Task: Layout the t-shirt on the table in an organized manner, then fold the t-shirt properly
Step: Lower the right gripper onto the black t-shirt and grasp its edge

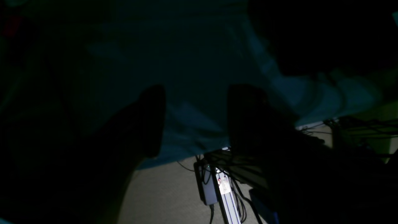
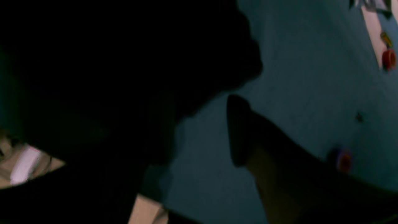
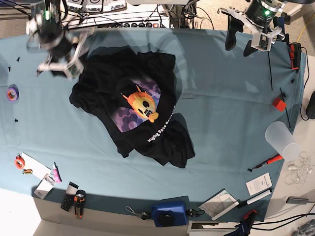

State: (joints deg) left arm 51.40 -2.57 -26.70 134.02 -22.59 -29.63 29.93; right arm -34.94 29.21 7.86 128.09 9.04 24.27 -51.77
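The t-shirt [image 3: 140, 115] lies print side up, left of centre on the table [image 3: 221, 113], turned askew so its body runs diagonally. The orange-yellow face on its purple patch [image 3: 140, 105] and the white lettering [image 3: 160, 132] face the overhead camera. The cloth is not flat: the lower right part [image 3: 174, 142] is bunched and doubled over, and the upper left edge [image 3: 83, 91] is rumpled. By appearance it is a light, limp knit that will sag, drape and crease when lifted and will drag on the teal cover rather than slide as one piece; nothing about it is fragile. The best holds are judged to be paired pinches on edges, at the shoulders or hem corners, so the weight of the cloth pulls it flat; a grip in the printed middle would only gather it.

The right gripper [image 3: 61, 61], blurred in the overhead view, hovers over the shirt's upper left corner with fingers [image 2: 239, 130] spread and nothing between them. The left gripper [image 3: 243, 37] hangs near the far table edge, well apart from the shirt, fingers [image 1: 152, 121] likewise parted and empty. Small tools lie scattered near the table's edges.
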